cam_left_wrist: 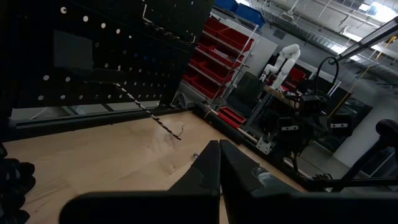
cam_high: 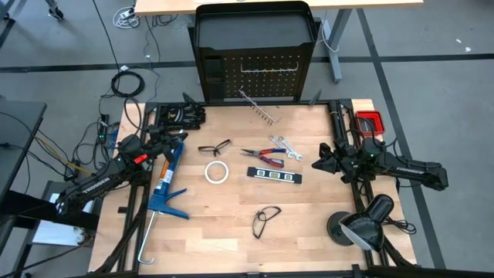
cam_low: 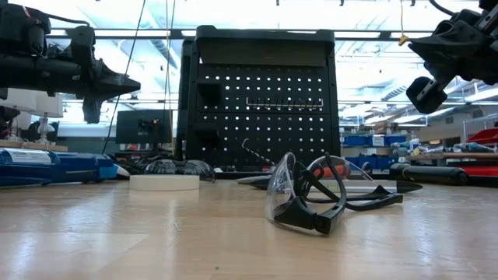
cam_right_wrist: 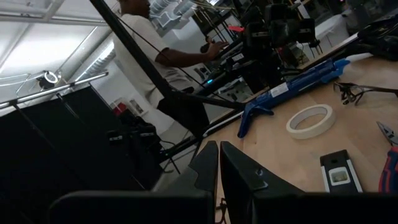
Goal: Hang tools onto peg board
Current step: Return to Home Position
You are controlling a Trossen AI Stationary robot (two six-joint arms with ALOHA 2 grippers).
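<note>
The peg board (cam_high: 255, 73) stands upright at the table's far edge, and a silver rack (cam_high: 258, 108) leans out from its foot. On the table lie safety glasses (cam_high: 214, 147), red-and-blue pliers (cam_high: 262, 157), two silver wrenches (cam_high: 284, 147), a black-and-silver bar (cam_high: 274, 174) and second glasses (cam_high: 266, 220) (cam_low: 311, 194) nearer the front. My left gripper (cam_high: 181, 137) (cam_left_wrist: 219, 162) hovers shut above the table's left side. My right gripper (cam_high: 318, 164) (cam_right_wrist: 219, 163) hovers shut at the right side. Neither touches anything.
A big blue caulking gun (cam_high: 166, 181) lies along the left edge, and a white tape roll (cam_high: 216, 171) (cam_low: 164, 182) sits mid-table. A black round-based lamp (cam_high: 359, 224) stands at the near right and a red bin (cam_high: 369, 121) at the far right. A person (cam_right_wrist: 155, 56) stands beyond the table.
</note>
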